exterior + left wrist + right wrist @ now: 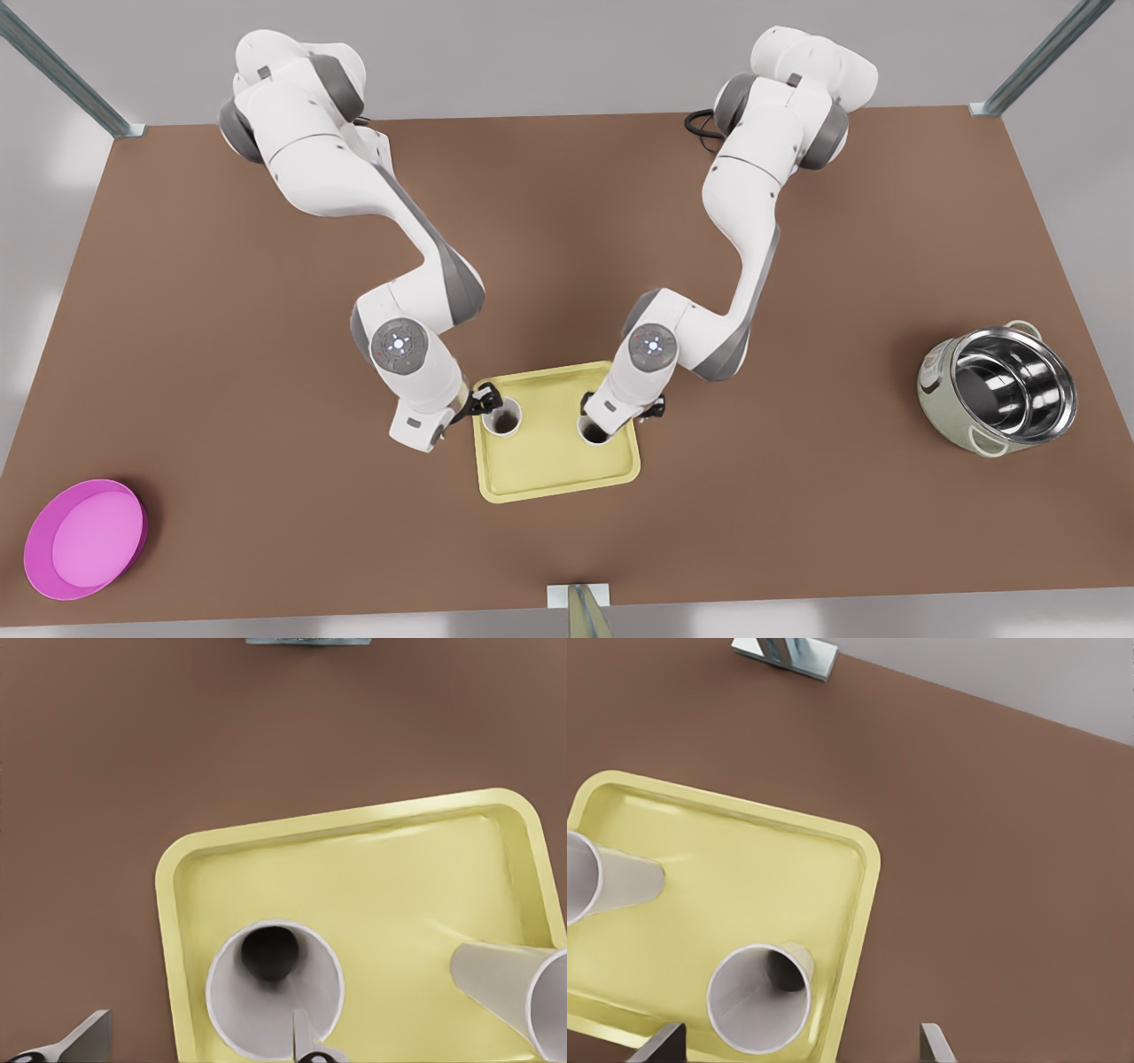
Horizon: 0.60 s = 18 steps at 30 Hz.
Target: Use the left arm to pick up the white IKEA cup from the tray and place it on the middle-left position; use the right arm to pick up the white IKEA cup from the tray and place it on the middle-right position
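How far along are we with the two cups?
Nothing is placed yet: both white cups stand upright in the tray. In hand: the left gripper is open with one finger above the left cup's opening and one above the table to its left. The right gripper is open at the right cup, fingers straddling it and the tray rim. Left: close, lift, and set each cup on the bare brown table at its side.
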Available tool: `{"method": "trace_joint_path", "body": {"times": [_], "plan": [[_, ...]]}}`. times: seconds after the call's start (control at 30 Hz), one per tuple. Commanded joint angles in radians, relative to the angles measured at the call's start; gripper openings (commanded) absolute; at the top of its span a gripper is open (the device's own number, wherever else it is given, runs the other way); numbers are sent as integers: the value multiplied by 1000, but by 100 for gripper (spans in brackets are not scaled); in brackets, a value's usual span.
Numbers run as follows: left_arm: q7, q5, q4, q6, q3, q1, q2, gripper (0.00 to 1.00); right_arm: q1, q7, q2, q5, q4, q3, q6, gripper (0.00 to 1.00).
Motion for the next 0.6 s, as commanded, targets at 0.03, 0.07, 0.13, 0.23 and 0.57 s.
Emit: {"method": "trace_joint_path", "body": {"times": [0.03,0.07,0.13,0.23,0.57], "plan": [[-206,4,1,96,4,5,18,100,0,64,24,-21,1,0,69,99],[-206,4,1,98,4,5,24,100,0,64,34,-21,3,-1,95,99],[-206,9,-1,98,2,2,38,100,2,68,75,-22,27,0,118,99],[-206,11,-1,98,2,2,42,100,14,68,109,-21,38,0,139,99],[-206,63,-1,119,2,-2,87,100,23,69,167,-48,32,-24,188,98]]}}
